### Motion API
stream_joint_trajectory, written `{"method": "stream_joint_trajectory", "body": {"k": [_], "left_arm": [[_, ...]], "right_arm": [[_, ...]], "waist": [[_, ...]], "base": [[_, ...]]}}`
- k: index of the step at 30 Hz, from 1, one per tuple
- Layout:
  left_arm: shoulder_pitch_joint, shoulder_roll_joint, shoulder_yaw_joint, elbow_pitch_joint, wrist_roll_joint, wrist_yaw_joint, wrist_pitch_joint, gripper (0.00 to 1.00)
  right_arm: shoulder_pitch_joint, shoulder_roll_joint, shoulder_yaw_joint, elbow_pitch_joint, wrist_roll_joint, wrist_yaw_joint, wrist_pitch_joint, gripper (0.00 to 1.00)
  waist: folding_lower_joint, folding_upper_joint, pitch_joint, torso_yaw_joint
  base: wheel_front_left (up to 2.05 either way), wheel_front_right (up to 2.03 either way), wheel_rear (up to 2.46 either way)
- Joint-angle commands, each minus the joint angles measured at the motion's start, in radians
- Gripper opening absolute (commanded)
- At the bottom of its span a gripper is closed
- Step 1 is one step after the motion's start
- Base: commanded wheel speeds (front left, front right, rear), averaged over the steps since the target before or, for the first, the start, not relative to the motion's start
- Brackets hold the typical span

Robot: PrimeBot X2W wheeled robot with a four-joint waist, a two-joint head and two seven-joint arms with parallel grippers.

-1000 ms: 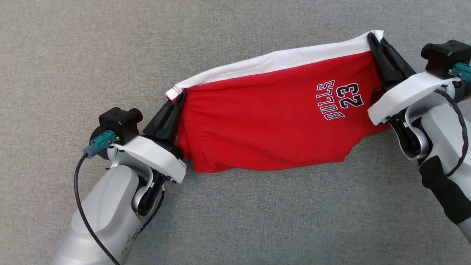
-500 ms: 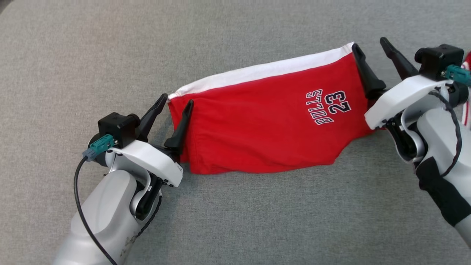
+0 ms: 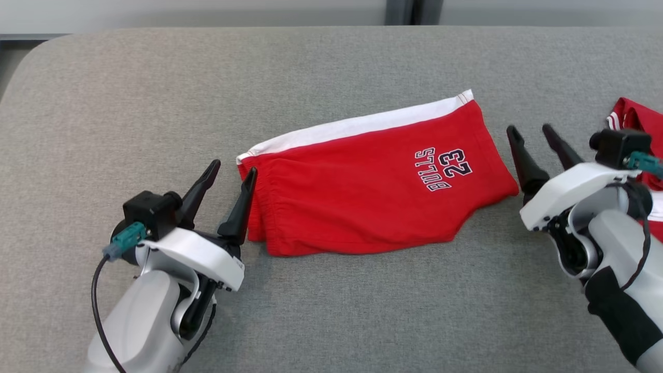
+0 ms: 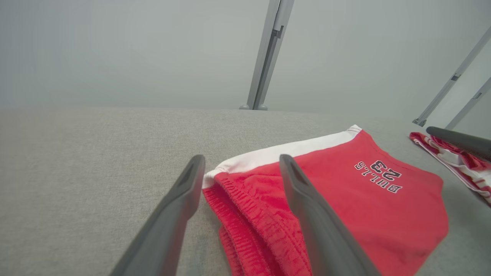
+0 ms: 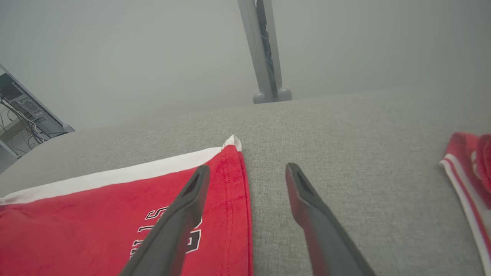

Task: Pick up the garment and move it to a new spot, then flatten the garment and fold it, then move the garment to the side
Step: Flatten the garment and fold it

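We read "BULLS" and "23" printed upside down on the red shorts (image 3: pixel 373 202), near their right end.

A red-and-white striped cloth (image 3: pixel 629 116) lies on the grey fabric surface (image 3: pixel 155 93), a metal post (image 4: pixel 267 53) behind.

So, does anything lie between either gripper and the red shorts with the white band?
Nothing visible does. The left gripper sits at one end of the red shorts, the right gripper just off the other.

Red shorts (image 3: pixel 362 202) w/ white side stripe, "BULLS 23" print, folded flat on grey surface
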State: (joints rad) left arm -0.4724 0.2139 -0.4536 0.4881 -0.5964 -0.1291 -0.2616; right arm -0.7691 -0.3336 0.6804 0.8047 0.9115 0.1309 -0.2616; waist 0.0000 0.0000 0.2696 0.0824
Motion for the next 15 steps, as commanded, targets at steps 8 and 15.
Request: {"method": "stream_joint_trajectory", "body": {"k": [8, 15], "left_arm": [[0.082, 0.015, 0.014, -0.076, 0.028, 0.016, -0.004, 1.00], [0.135, 0.022, 0.013, -0.145, 0.025, 0.038, -0.002, 1.00]], "right_arm": [[0.019, 0.034, 0.036, 0.100, 0.151, 0.000, 0.028, 1.00], [0.002, 0.049, 0.060, 0.188, 0.243, 0.000, 0.095, 1.00]], "waist": [[0.0000, 0.0000, -0.024, 0.035], [0.0000, 0.0000, -0.040, 0.058]], "base": [[0.00, 0.00, 0.00], [0.00, 0.00, 0.00]]}}
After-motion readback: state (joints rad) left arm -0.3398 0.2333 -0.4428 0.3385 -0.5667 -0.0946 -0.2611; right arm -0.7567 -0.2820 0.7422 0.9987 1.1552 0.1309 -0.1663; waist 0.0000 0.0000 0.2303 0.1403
